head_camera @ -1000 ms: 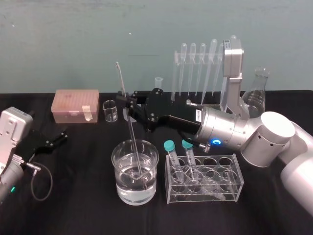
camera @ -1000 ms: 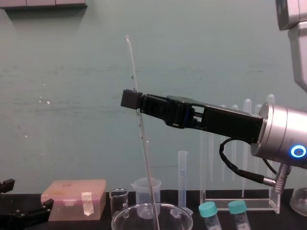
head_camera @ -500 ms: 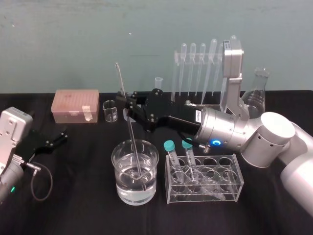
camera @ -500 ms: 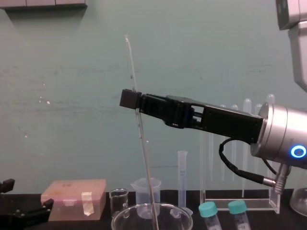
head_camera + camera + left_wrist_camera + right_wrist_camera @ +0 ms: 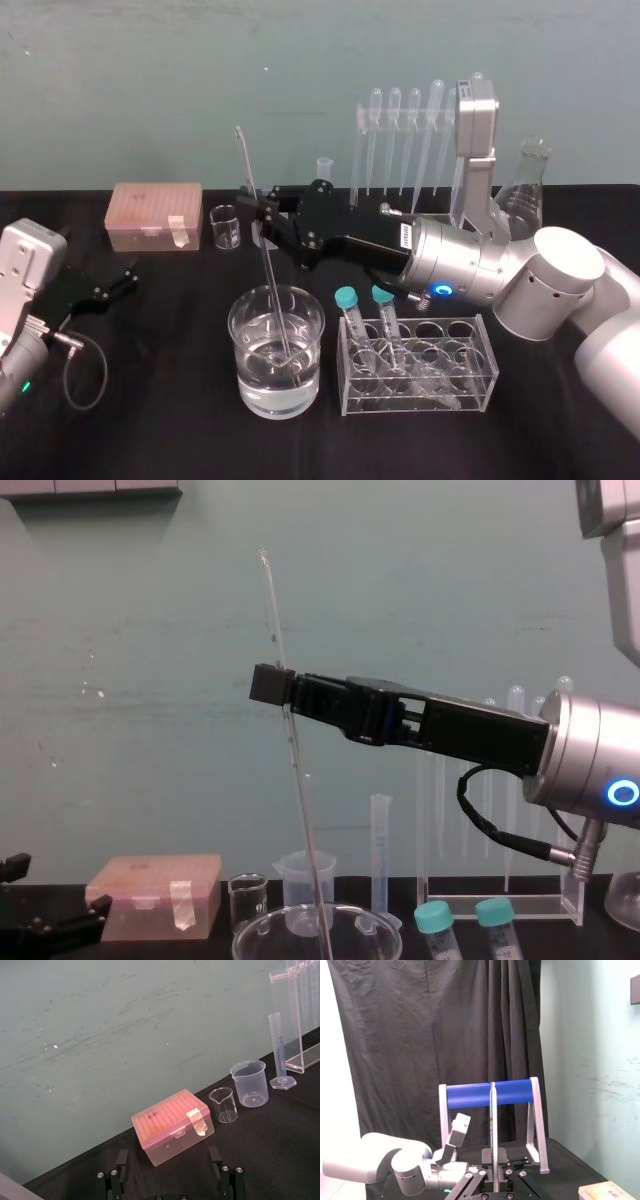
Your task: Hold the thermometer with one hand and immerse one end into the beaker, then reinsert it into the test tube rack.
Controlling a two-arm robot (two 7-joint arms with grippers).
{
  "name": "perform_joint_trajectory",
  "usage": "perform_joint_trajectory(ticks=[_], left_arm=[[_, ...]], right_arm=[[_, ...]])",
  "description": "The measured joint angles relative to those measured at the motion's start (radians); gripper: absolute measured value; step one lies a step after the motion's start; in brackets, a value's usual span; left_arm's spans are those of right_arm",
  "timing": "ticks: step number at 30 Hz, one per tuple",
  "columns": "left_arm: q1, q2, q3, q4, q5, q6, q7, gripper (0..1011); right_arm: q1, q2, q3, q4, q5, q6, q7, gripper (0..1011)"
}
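The thermometer is a long thin glass rod that leans slightly, its lower end in the water of the wide glass beaker. My right gripper, long and black on a silver wrist with a blue ring, is shut on the rod's upper part above the beaker. From the chest, the thermometer runs from well above the right gripper down into the beaker. The tall clear test tube rack stands behind the arm with pipettes hanging in it. My left gripper rests open at the table's left.
A low clear rack with two teal-capped tubes sits right of the beaker. At the back are a pink tip box, a tiny glass beaker, a plastic beaker, a graduated cylinder and a glass flask.
The right gripper and the thermometer have crept up very slightly. Nothing else has moved.
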Motion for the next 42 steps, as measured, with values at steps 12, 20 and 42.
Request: perform_joint_trajectory(ticks=[12, 20, 42], left_arm=[[0.0, 0.0, 0.0, 0.0, 0.0, 0.0, 0.0, 1008], [0.0, 0.0, 0.0, 0.0, 0.0, 0.0, 0.0, 1008], [0.0, 0.0, 0.0, 0.0, 0.0, 0.0, 0.0, 1008]], right_arm=[[-0.002, 0.002, -0.001, -0.001, 0.0, 0.001, 0.0, 51], [-0.005, 0.003, -0.001, -0.002, 0.001, 0.001, 0.0, 51], [-0.008, 0.004, 0.0, -0.004, 0.003, 0.002, -0.001, 51]])
